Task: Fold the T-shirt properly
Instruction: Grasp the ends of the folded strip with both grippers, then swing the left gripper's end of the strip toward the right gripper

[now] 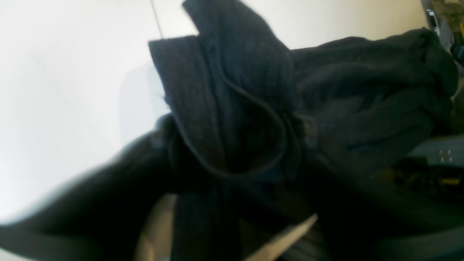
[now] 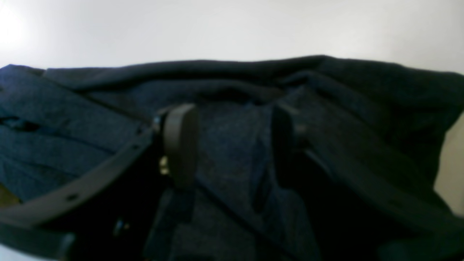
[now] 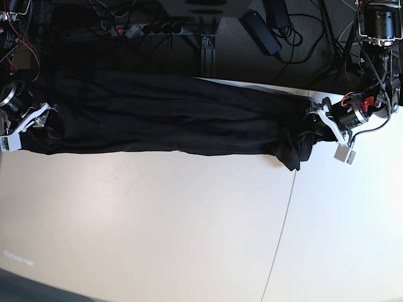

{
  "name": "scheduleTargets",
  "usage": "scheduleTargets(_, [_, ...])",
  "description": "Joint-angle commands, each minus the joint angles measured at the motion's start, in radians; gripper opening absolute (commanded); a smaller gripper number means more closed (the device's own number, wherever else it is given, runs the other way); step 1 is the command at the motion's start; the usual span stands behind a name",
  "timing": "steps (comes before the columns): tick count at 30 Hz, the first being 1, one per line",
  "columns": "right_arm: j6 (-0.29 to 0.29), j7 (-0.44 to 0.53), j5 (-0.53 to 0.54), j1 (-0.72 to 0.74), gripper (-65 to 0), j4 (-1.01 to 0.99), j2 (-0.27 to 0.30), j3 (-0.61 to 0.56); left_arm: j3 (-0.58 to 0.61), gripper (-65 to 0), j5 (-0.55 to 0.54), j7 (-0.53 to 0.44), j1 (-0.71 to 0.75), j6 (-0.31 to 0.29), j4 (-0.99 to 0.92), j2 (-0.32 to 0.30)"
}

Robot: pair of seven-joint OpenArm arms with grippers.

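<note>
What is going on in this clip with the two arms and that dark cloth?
A two-armed robot holds a large black T-shirt of thin soft fabric, stretched in a long band along the far edge of the white table. The left gripper is bunched into one end; its jaws are part open with cloth between them. The right gripper is at the other end, jaws apart with fabric between them. No neat fold shows yet.

In the left wrist view the T-shirt [image 1: 253, 108] is bunched between the left gripper's fingers, which show as dark blurred shapes. The shirt's print is hidden. At the desk's [image 3: 189, 220] far-left corner, the picture's edge cuts off the right gripper [image 3: 44, 123].
</note>
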Motion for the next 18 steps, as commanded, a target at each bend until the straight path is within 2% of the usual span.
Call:
scheduleTargets(1, [0.069,0.02,0.013,0.01,-32.4,0.016,0.022,0.009,0.0,-49.9,0.006,0.006,0.003,-0.003,0.004,-0.008])
scheduleTargets(2, [0.069,0.02,0.013,0.01,-32.4,0.016,0.022,0.009,0.0,-55.1,0.007,0.007,0.003,-0.004,0.004,-0.004])
scheduleTargets(6, [0.069,0.02,0.013,0.01,-32.4,0.016,0.022,0.009,0.0,-65.0,0.011,0.006,0.0,-0.008,0.004,0.002])
scheduleTargets(9, [0.069,0.02,0.013,0.01,-32.4,0.016,0.022,0.009,0.0,-65.0,0.058,-0.006,-0.013,-0.009,0.004,0.002])
scheduleTargets(12, [0.069,0.02,0.013,0.012,-32.4,0.016,0.022,0.01,0.0,-65.0,0.104,-0.06,-0.041,-0.009,0.004,0.002])
scheduleTargets(18, [0.069,0.02,0.012,0.046,-32.4,0.016,0.023,0.01,0.0,-65.0,0.173,-0.071,-0.174,-0.009,-0.023,0.002])
